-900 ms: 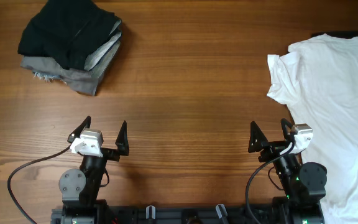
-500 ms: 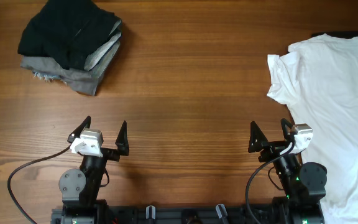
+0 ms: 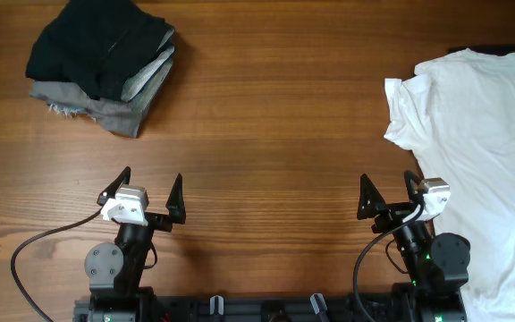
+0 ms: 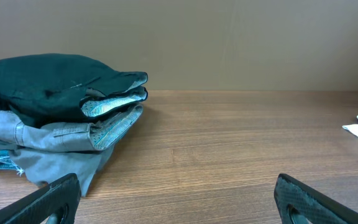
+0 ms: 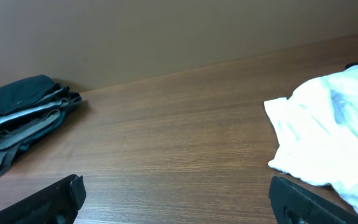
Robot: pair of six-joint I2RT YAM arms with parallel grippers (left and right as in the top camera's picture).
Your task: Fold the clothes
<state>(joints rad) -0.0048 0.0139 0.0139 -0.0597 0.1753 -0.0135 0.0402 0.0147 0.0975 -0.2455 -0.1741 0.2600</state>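
Overhead, the left gripper (image 3: 152,175) and right gripper (image 3: 386,177) are both standing wide open, gripping nothing, above the table (image 3: 275,116). The white shirt (image 3: 481,152) is lying rumpled just right of and ahead of the right gripper. The folded stack (image 3: 105,67) is sitting well ahead-left of the left gripper. The risk: only 1 arm is sitting near the shirt, so a pull by 1 corner is likely bunching it rather than flattening it.
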